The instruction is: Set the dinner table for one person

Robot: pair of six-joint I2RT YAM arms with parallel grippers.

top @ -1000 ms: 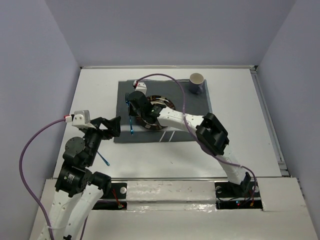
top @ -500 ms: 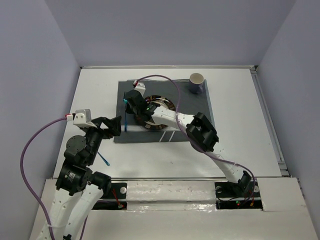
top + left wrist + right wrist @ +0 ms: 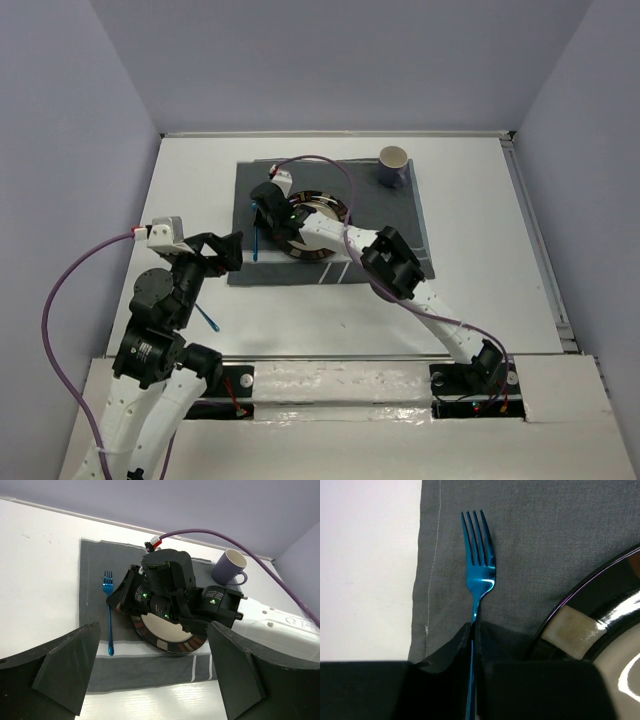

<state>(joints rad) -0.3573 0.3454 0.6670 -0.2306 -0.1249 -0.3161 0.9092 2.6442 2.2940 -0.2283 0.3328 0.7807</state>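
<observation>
A blue fork (image 3: pixel 258 236) lies lengthwise on the dark grey placemat (image 3: pixel 392 215), left of the dark-rimmed plate (image 3: pixel 331 208). My right gripper (image 3: pixel 264 207) is shut on the fork's handle. In the right wrist view the fingers (image 3: pixel 450 647) pinch the handle (image 3: pixel 479 570), with the tines pointing away and the plate's rim (image 3: pixel 570 625) at the right. My left gripper (image 3: pixel 226 250) is open and empty over the white dinner table (image 3: pixel 480 280), just off the mat's near-left corner. Its view shows the fork (image 3: pixel 108 615), the plate (image 3: pixel 165 632) and the right gripper (image 3: pixel 122 592).
A purple mug (image 3: pixel 393 166) stands at the mat's far right corner, and it also shows in the left wrist view (image 3: pixel 228 566). A second blue utensil (image 3: pixel 208 318) lies on the table beside the left arm, partly hidden. The right arm spans the mat and covers part of the plate.
The right arm's elbow has swung left and inward. The fork shifted slightly sideways and stays left of the plate in the gripper. The left arm has barely moved.
</observation>
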